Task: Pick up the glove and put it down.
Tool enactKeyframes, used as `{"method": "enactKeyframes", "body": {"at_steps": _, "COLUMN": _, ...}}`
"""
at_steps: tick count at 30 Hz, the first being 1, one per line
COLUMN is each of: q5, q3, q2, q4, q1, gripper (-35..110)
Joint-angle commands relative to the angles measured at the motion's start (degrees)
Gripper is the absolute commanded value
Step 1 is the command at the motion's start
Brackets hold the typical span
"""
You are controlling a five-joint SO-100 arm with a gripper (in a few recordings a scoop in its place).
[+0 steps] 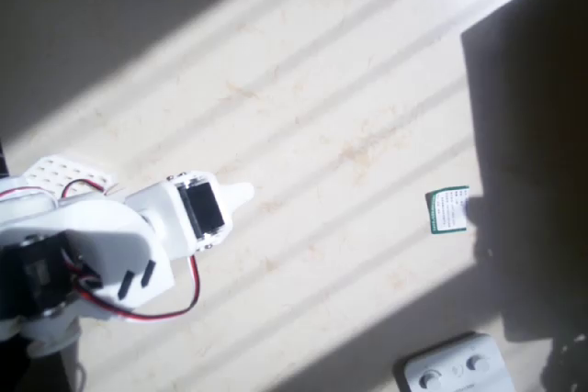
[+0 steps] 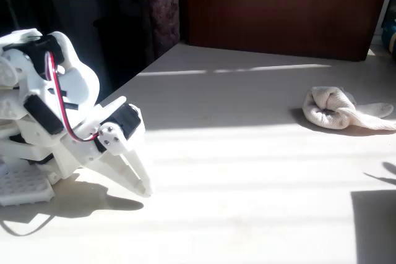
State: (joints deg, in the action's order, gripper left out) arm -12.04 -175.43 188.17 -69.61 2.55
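— Where's the gripper (image 2: 143, 185) sitting?

— Low at the left of the fixed view, white plastic fingers pointing down with the tips at the surface (image 2: 247, 171). The fingers lie together, closed on nothing. From overhead, the gripper (image 1: 241, 194) pokes out as a pale tip beyond the arm's black motor block.

— And the glove?

— The glove (image 2: 337, 109) lies well apart from it, far across the surface on the right of the fixed view: a cream, soft, lumpy bundle, rolled on itself, with a flat part trailing right.

— Anything else around?

— Overhead, a small green-and-white card (image 1: 448, 210) lies flat near a dark shadow edge, and a white plastic device (image 1: 455, 369) with round buttons sits at the bottom edge. The surface is pale, faintly veined, striped with sunlight. Beyond it stands a dark brown wooden panel (image 2: 278, 10).
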Motion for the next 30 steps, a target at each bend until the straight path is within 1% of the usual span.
{"method": "enactKeyframes", "body": {"at_steps": 1, "q5": -0.1, "q3": 2.7, "q2": 0.1, "q4": -0.3, "q1": 0.2, "gripper": 0}}
{"method": "enactKeyframes", "body": {"at_steps": 16, "q5": 0.4, "q3": 2.7, "q2": 0.3, "q4": 0.6, "q1": -0.4, "gripper": 1}}
{"method": "enactKeyframes", "body": {"at_steps": 19, "q5": 0.5, "q3": 3.3, "q2": 0.3, "q4": 3.4, "q1": -0.3, "gripper": 1}}
{"method": "enactKeyframes", "body": {"at_steps": 25, "q5": 0.6, "q3": 11.0, "q2": 0.0, "q4": 13.3, "q1": -0.5, "gripper": 1}}
{"method": "enactKeyframes", "body": {"at_steps": 30, "q5": 0.6, "q3": 18.1, "q2": -1.0, "q4": 13.7, "q1": -0.5, "gripper": 1}}
